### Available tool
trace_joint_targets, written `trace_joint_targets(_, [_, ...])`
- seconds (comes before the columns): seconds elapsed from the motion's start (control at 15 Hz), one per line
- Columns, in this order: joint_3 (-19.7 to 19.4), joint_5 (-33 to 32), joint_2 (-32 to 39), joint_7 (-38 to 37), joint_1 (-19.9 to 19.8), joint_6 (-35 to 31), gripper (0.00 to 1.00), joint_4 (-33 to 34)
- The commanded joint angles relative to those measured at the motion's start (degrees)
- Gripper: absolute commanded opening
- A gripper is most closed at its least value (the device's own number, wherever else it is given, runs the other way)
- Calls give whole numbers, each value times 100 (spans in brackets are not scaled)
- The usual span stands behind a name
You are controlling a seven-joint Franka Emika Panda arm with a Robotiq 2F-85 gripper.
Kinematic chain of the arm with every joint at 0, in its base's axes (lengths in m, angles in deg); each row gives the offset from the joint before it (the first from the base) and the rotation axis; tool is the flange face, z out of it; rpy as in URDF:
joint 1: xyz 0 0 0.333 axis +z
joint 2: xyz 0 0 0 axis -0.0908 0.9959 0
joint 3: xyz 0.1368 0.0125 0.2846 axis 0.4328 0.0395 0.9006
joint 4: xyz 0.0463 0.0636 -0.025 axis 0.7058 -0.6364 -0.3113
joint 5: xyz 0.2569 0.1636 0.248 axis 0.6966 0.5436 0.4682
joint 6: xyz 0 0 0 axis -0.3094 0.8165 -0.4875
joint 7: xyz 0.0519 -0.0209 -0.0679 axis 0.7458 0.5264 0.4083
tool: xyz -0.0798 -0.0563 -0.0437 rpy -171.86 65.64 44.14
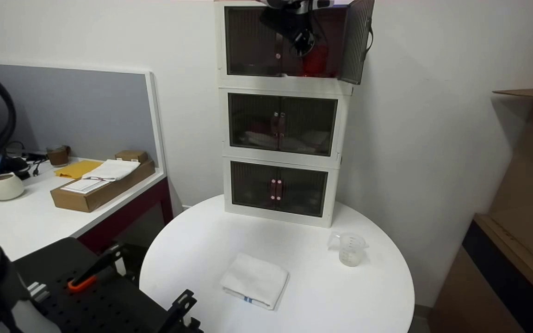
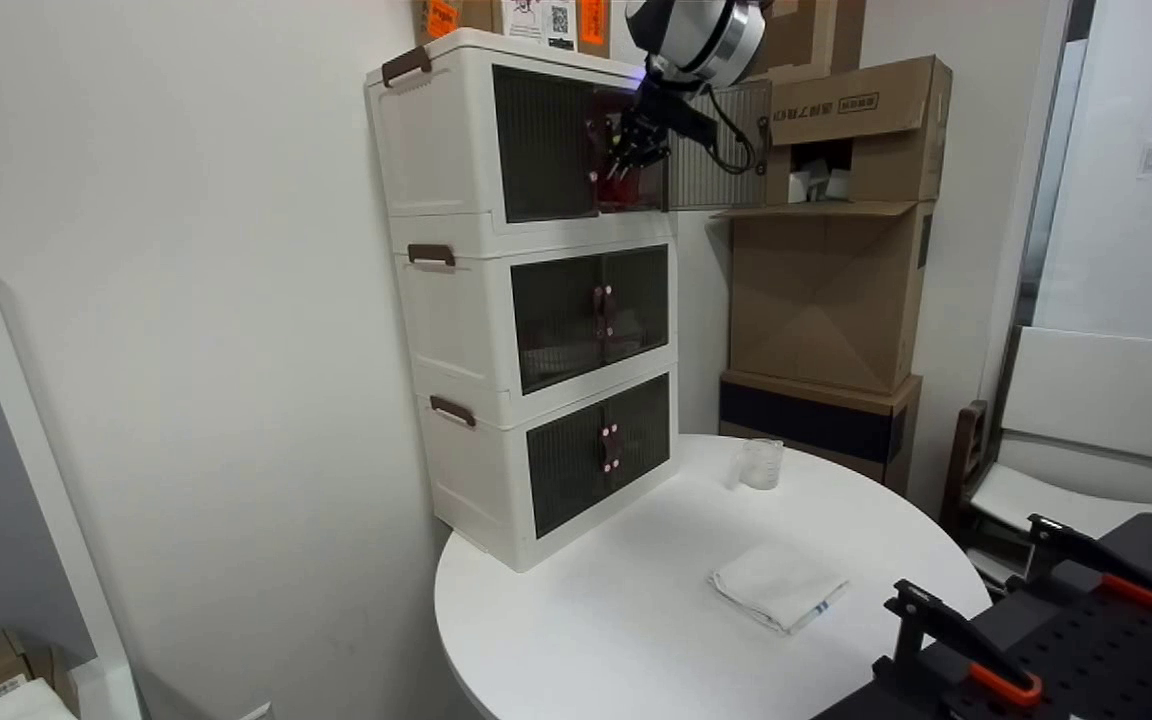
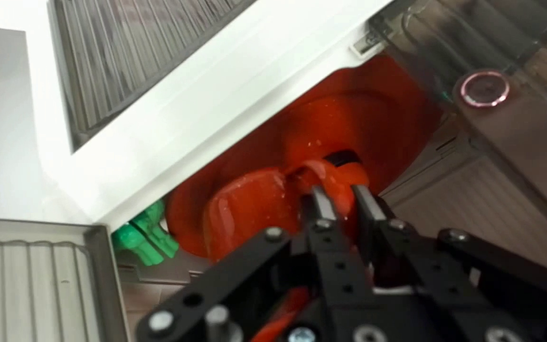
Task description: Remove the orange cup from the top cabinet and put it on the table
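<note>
One door (image 1: 356,44) is standing open, and the gripper (image 3: 342,199) is apparently pinching the handle (image 3: 328,178) of the cup (image 3: 249,209), its move from top cabinet (image 1: 266,82) to table (image 1: 326,296) remaining.

1. Orange cup (image 3: 247,213): glossy, red-orange, small against the top cabinet (image 1: 289,82) I find it inside, in the half with the open door. Upright or tilted, I can't tell.
2. Its handle (image 3: 323,175) lies within my claw (image 3: 344,200); pinched or loose, unclear to me.
3. Top cabinet: uppermost of three tiers, white frame, dark interior. Right-hand door swung open in both exterior views, left-hand one closed.
4. Bench (image 1: 322,286): round, white, the stack standing near its edge.
</note>
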Motion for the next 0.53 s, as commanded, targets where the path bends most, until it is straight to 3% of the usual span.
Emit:
trace_joint_targets(0.0, [33,312,-975,285,-123,-29,4,-1135])
trace_joint_targets(0.33, [-100,561,-1891,565,-61,239,4,-2258])
trace_joint_targets(0.47, [-246,378,-2212,355,48,-48,4,-2742])
